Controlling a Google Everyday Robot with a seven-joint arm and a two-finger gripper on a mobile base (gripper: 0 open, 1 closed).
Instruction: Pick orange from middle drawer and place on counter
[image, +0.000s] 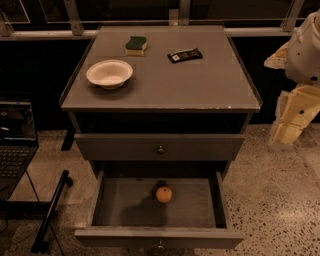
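The orange (163, 194) lies inside the middle drawer (115, 207), which is pulled out, near the middle of its floor toward the back. The counter (200, 82) is the grey cabinet top above. My gripper (294, 117), cream-coloured on a white arm, hangs at the far right of the view. It is beside the cabinet's right edge, well above counter height, well away from the orange and holding nothing that I can see.
On the counter are a white bowl (109, 73), a green and yellow sponge (136, 45) and a black wrapped bar (184, 55). The upper drawer (160, 146) is shut. A laptop (15, 140) and a black stand (50, 210) are at the left. A railing runs behind.
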